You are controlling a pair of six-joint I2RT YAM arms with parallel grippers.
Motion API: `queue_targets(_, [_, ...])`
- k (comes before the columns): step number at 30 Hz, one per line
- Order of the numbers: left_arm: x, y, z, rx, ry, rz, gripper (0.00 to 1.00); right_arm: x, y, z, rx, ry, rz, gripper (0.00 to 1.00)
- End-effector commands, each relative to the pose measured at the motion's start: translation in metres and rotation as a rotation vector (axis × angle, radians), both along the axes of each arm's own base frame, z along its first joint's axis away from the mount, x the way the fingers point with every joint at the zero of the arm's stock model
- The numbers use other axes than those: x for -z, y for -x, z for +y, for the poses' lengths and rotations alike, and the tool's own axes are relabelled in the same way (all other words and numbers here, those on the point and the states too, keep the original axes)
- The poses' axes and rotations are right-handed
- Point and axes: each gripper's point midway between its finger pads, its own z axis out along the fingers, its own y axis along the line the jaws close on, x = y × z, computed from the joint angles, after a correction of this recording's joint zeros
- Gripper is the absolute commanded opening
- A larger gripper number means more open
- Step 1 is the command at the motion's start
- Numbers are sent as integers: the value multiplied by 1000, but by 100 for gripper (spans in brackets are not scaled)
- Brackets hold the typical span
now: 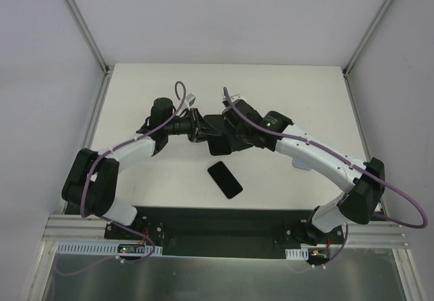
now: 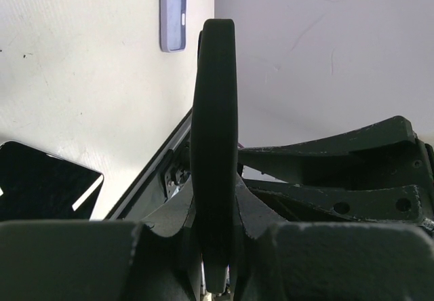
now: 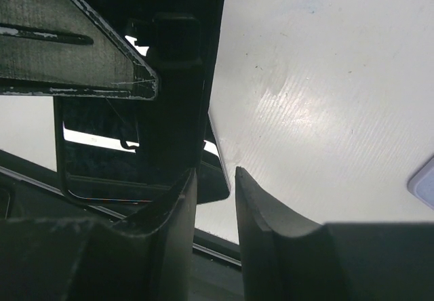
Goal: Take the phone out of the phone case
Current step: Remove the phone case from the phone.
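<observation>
Left end effector (image 2: 215,267) pinching the black phone case (image 2: 213,131) edge-on, mid-table (image 1: 285,91). My right end effector (image 3: 214,192) is narrowly parted alongside. Phone (image 1: 225,179) lies bare, nearer me. Lilac object (image 2: 173,13) lies flat on the table.

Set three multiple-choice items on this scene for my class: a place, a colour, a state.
1. The phone lies: A on the table; B in a gripper; C on an arm.
2. The small flat item elsewhere on the table is: A red; B lavender; C green.
3. The left gripper is: A wide open; B out of view; C shut on the black case.
Key: A, it lies flat on the tabletop; B, pale purple in the left wrist view; C, the case sits clamped in it.
</observation>
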Motion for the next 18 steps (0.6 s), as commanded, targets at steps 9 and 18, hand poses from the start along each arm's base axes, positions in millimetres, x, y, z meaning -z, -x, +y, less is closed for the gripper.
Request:
queue_targets(9, [-63,6,-3,59,94,-171,0,22,-10,-35,65,228,-40,31])
queue_targets(18, [-89,7,-4,70,180,-203,0,64,9,-29,44,165,89,30])
